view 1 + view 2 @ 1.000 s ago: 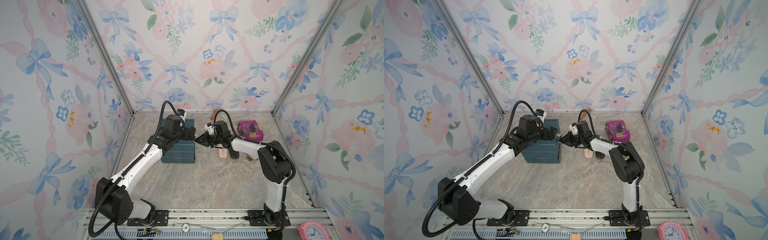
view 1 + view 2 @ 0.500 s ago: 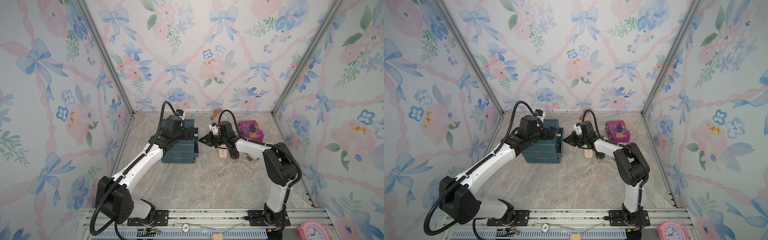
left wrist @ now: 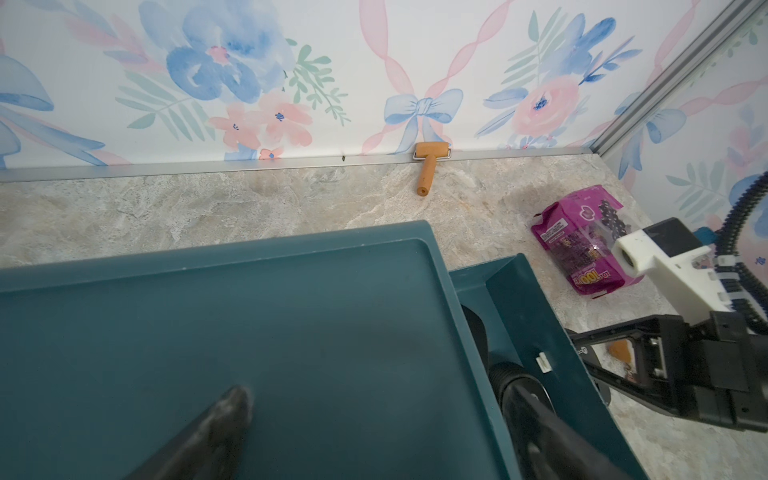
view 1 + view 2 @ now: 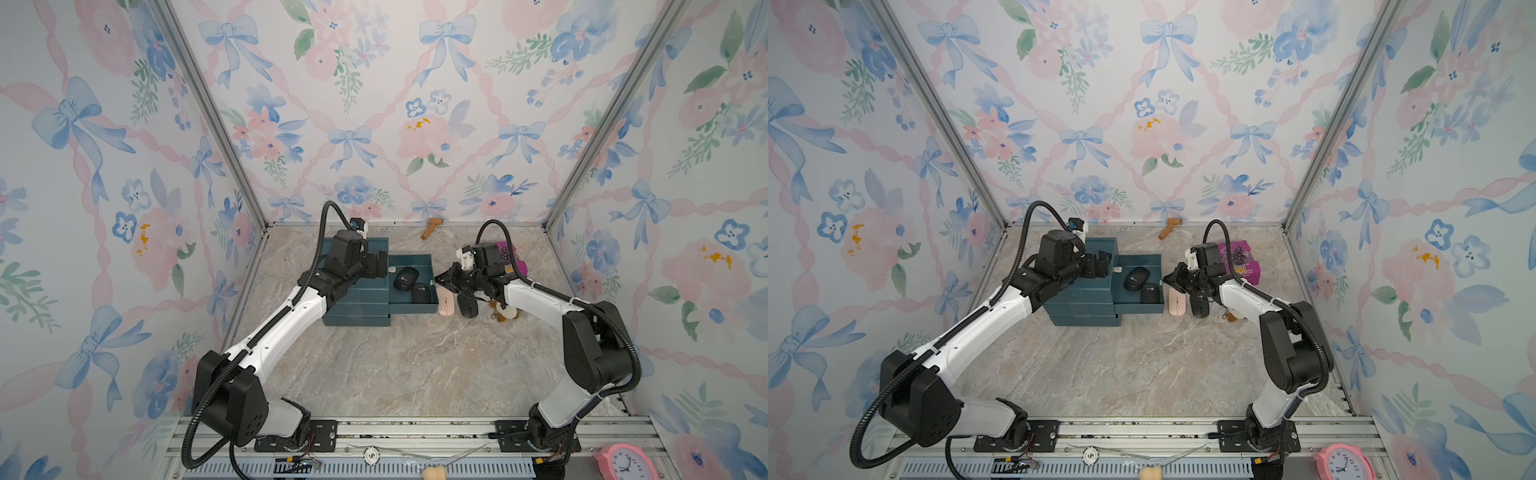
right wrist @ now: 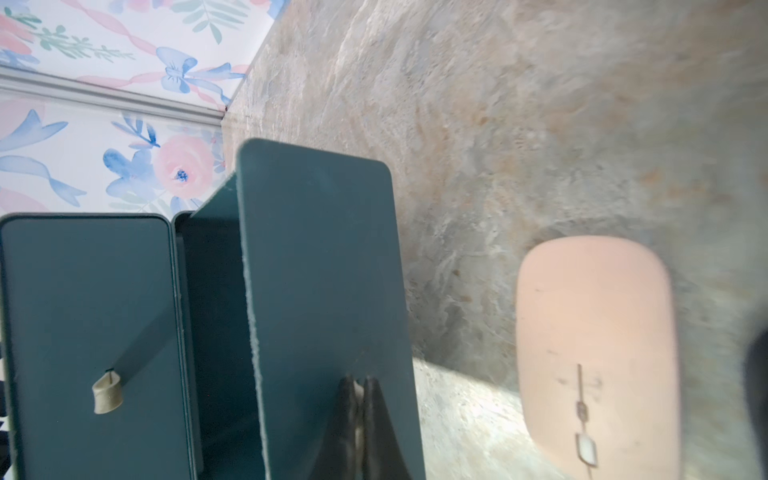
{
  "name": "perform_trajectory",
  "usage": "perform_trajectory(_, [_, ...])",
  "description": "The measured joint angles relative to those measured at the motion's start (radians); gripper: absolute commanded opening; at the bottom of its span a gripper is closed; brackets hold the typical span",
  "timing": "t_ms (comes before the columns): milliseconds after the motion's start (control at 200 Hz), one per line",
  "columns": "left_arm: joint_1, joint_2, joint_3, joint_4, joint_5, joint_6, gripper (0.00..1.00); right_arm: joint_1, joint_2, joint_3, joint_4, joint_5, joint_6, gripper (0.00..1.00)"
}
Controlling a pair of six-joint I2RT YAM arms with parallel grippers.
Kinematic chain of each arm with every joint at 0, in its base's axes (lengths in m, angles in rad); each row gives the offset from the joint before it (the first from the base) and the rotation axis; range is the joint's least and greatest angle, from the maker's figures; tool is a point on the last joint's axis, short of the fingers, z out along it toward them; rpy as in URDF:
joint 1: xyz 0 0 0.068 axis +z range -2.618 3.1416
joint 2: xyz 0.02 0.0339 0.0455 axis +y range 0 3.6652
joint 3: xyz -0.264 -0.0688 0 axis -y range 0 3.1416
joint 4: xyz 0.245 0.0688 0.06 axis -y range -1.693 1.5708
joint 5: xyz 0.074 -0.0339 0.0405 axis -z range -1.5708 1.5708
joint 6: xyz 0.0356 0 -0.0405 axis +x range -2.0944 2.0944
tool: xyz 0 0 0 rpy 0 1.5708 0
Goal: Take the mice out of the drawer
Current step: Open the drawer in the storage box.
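Teal plastic drawer [image 4: 411, 258], nearly flush with its cabinet [image 4: 357, 301] a second ago, now stands pulled well out. The right hand [image 4: 438, 280] is pinched shut on the small pale pull tab [image 5: 357, 388] at its front, and the left hand [image 4: 380, 266] rests spread open on the cabinet top. That exposes a far black mouse [image 4: 406, 277] and a near black mouse [image 4: 420, 293] inside, while a pink mouse [image 4: 444, 301] and another black mouse [image 4: 467, 306] already lie on the bench [image 4: 395, 365] just beside the drawer front, so lifting out can likely resume.

Drawer [image 4: 413, 307] at the right fingers [image 5: 378, 424]: matt, smooth plastic. Pink mouse [image 4: 444, 300] beside them: smooth matt plastic. Tabletop [image 4: 415, 365]: polished stone-look.
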Motion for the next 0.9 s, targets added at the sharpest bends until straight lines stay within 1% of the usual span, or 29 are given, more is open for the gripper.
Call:
perform_trajectory(150, [0.000, 0.000, 0.000, 0.000, 0.000, 0.000, 0.98, -0.006, -0.003, 0.000, -0.026, 0.018, -0.021, 0.08])
perform_trajectory(170, [0.000, 0.000, 0.000, 0.000, 0.000, 0.000, 0.98, -0.006, -0.003, 0.001, -0.029, 0.019, -0.022, 0.13])
perform_trajectory(180, [0.000, 0.000, 0.000, 0.000, 0.000, 0.000, 0.98, -0.006, -0.003, 0.001, -0.031, 0.019, -0.024, 0.18])
perform_trajectory(185, [0.000, 0.000, 0.000, 0.000, 0.000, 0.000, 0.98, -0.006, -0.003, 0.001, -0.031, 0.019, -0.024, 0.18])
perform_trajectory(225, [0.000, 0.000, 0.000, 0.000, 0.000, 0.000, 0.98, -0.006, -0.003, 0.003, -0.040, 0.024, -0.024, 0.32])
perform_trajectory(270, [0.000, 0.000, 0.000, 0.000, 0.000, 0.000, 0.98, -0.006, -0.003, 0.012, -0.053, 0.029, -0.034, 0.41])
perform_trajectory(290, [0.000, 0.000, 0.000, 0.000, 0.000, 0.000, 0.98, -0.006, -0.003, 0.016, -0.057, 0.037, -0.028, 0.46])
perform_trajectory(295, [0.000, 0.000, 0.000, 0.000, 0.000, 0.000, 0.98, -0.006, -0.003, 0.016, -0.057, 0.037, -0.028, 0.46])
perform_trajectory(300, [0.000, 0.000, 0.000, 0.000, 0.000, 0.000, 0.98, -0.006, -0.003, 0.018, -0.059, 0.039, -0.030, 0.49])
perform_trajectory(365, [0.000, 0.000, 0.000, 0.000, 0.001, -0.001, 0.98, -0.006, -0.005, 0.038, -0.073, 0.058, -0.035, 0.57])
perform_trajectory(415, [0.000, 0.000, 0.000, 0.000, 0.001, -0.001, 0.98, -0.003, -0.016, 0.060, -0.099, 0.074, -0.047, 0.60])
perform_trajectory(495, [0.000, 0.000, 0.000, 0.000, 0.003, -0.001, 0.98, 0.014, -0.044, 0.104, -0.158, 0.121, -0.055, 0.62])
perform_trajectory(590, [0.000, -0.001, 0.000, 0.000, 0.008, 0.000, 0.98, 0.061, -0.092, 0.199, -0.273, 0.232, -0.062, 0.64])
perform_trajectory(665, [0.000, -0.002, 0.000, 0.000, 0.012, 0.000, 0.98, 0.121, -0.122, 0.304, -0.391, 0.363, -0.054, 0.67])
perform_trajectory(735, [0.000, -0.002, 0.000, 0.000, 0.018, 0.000, 0.98, 0.187, -0.141, 0.374, -0.470, 0.464, -0.035, 0.68])
perform_trajectory(790, [0.000, -0.003, 0.000, 0.000, 0.023, 0.000, 0.98, 0.242, -0.151, 0.405, -0.522, 0.533, -0.013, 0.69])
perform_trajectory(900, [0.000, -0.005, 0.000, 0.000, 0.032, 0.000, 0.98, 0.335, -0.138, 0.424, -0.594, 0.632, 0.023, 0.71])
